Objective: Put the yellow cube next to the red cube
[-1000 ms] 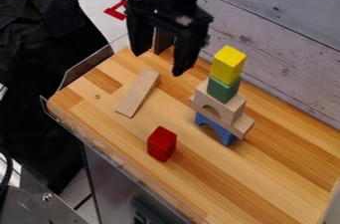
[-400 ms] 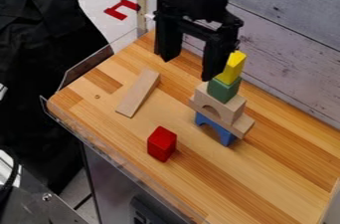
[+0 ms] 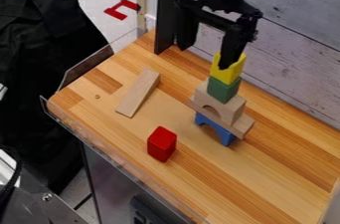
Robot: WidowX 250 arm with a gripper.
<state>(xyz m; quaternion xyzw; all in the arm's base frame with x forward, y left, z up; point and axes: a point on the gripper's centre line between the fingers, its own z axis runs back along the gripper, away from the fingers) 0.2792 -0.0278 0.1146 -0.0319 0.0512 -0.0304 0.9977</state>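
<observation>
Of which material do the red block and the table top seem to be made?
The red block looks like painted wood, smooth, evenly coloured, though plastic is possible. The table top appears to be wood, showing grain and joined strips of differing tone.

Below the fingers (image 3: pixel 232 49) in view: green block (image 3: pixel 223 89), stacked on wooden arch (image 3: pixel 233 109), flat strip (image 3: pixel 243 127) and blue arch (image 3: pixel 226 136). Lower left of the fingers: loose plank (image 3: pixel 138 93). Far left: black cloth (image 3: pixel 40 44).
</observation>
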